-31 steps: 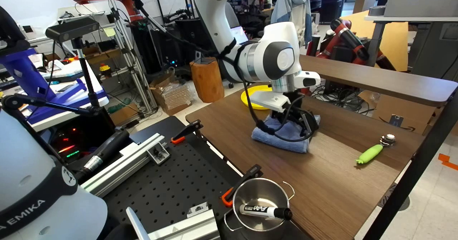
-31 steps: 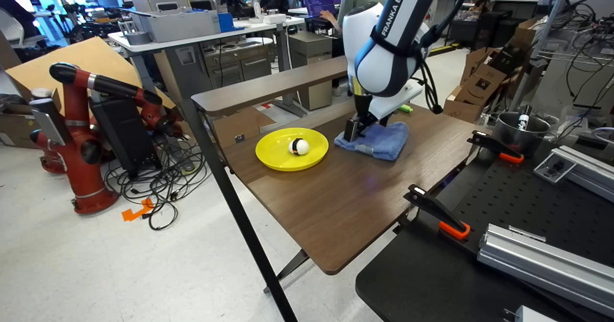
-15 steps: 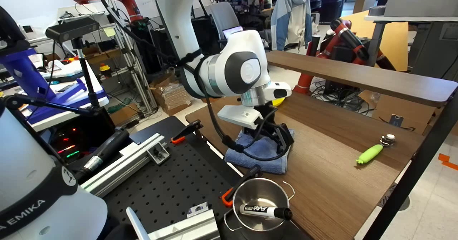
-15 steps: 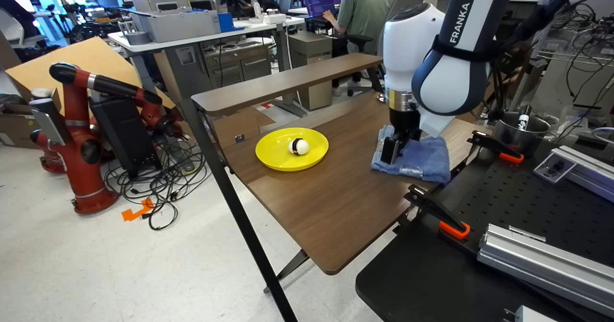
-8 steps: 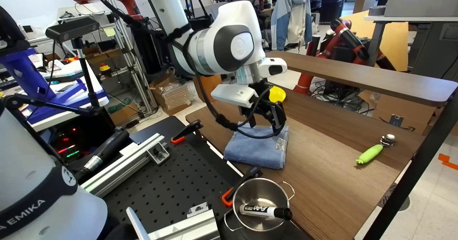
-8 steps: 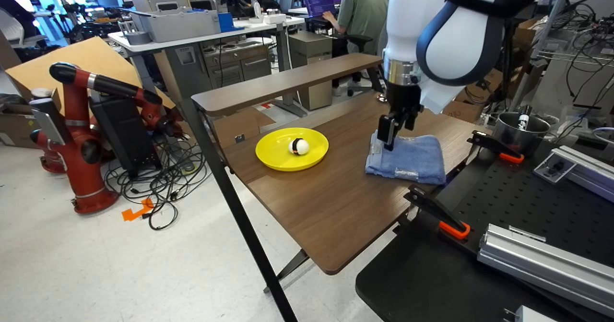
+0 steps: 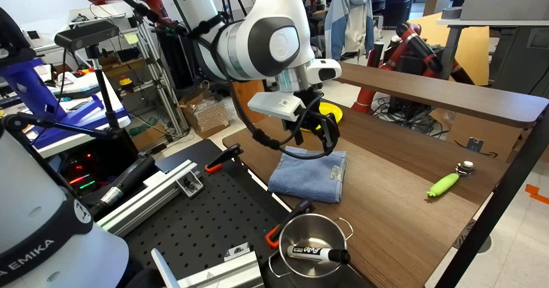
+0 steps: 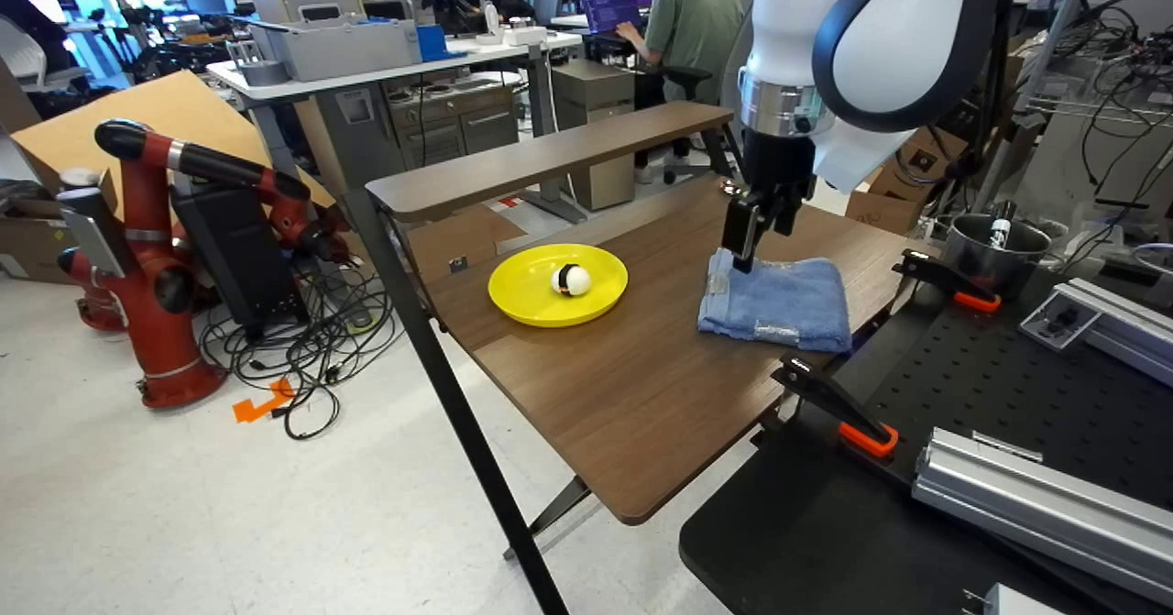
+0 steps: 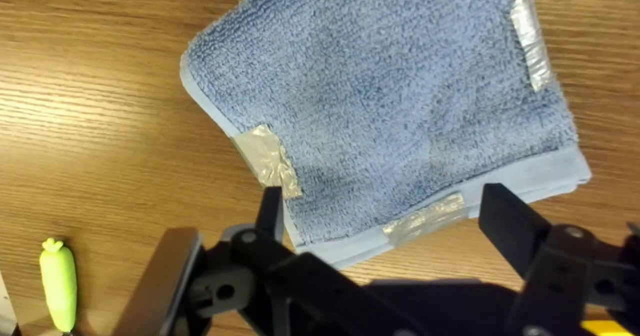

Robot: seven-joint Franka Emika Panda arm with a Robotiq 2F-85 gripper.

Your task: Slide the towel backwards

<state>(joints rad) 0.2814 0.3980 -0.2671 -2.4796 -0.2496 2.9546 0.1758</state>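
Note:
The towel, a folded blue-grey cloth with strips of clear tape on its edges, lies flat on the brown table near the edge that meets the black perforated plate. It shows in both exterior views and fills much of the wrist view. My gripper hangs above the towel's far part, apart from it, in both exterior views. In the wrist view my gripper has its two fingers spread wide with nothing between them. The towel's tape-bound edge lies below the fingers.
A yellow dish with a white ball stands farther back. A green-handled tool lies on the table. A steel pot with a marker stands near two clamps. A raised shelf runs along the table's far side.
The towel slid from near the yellow dish towards the robot's base and the clamped edge, with the gripper on it. The gripper then rose off the towel, which has since stayed still.

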